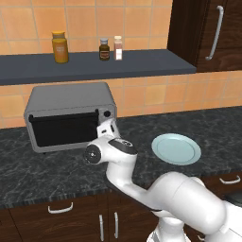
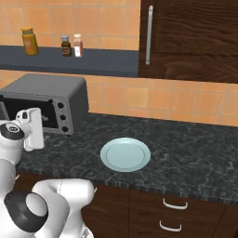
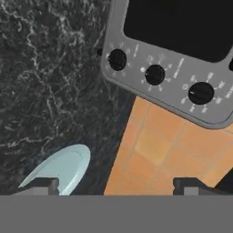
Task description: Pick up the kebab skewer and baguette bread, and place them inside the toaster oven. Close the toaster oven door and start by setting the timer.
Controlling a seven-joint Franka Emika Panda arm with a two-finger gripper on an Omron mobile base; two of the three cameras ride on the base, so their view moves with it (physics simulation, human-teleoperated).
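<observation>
— Where is your pincer?

— My gripper (image 3: 116,185) hangs in front of the toaster oven (image 1: 71,116), its two dark finger tips (image 3: 42,185) spread wide apart with nothing between them. Just ahead lies the oven's grey metal control panel with three round black knobs (image 3: 154,74) in a row.

— And the door?

— The toaster oven door (image 1: 64,128), dark glass in a grey frame, stands shut against the boxy silver body.

— What surrounds it?

— A black, white-veined stone counter (image 2: 195,153) carries the oven and a smooth, round pale-blue plate (image 2: 125,154), well apart to its right. Orange square tiles (image 2: 139,100) back the wall. On the dark shelf (image 1: 94,66) above stand a yellow jar (image 1: 60,47) and two small bottles (image 1: 104,49).
</observation>
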